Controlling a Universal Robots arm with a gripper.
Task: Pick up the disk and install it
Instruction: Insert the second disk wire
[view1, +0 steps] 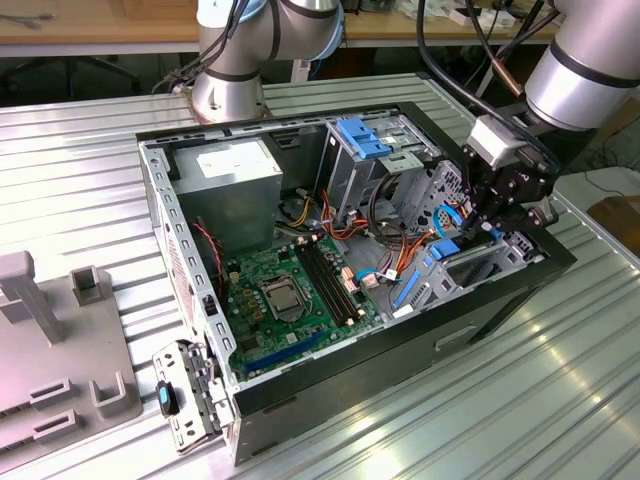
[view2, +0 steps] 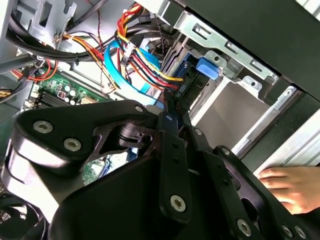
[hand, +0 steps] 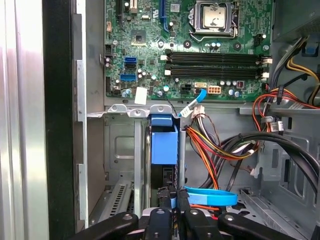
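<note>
Your gripper (hand: 172, 210) was down inside the open computer case (view1: 300, 385), its jaws closed on the edge of the disk (hand: 164, 145), which stood upright in the drive bay beside the motherboard (hand: 200, 50). The risk, as I judged it: the orange and red power wires (hand: 210, 150) and the blue data cable (hand: 210, 196) lay just beside the disk and could snag. A person's hand (view2: 292, 182) also rested near the case.

disk (hand: 164, 145) in drive bay (hand: 120, 150), beside motherboard (hand: 185, 45)
</note>
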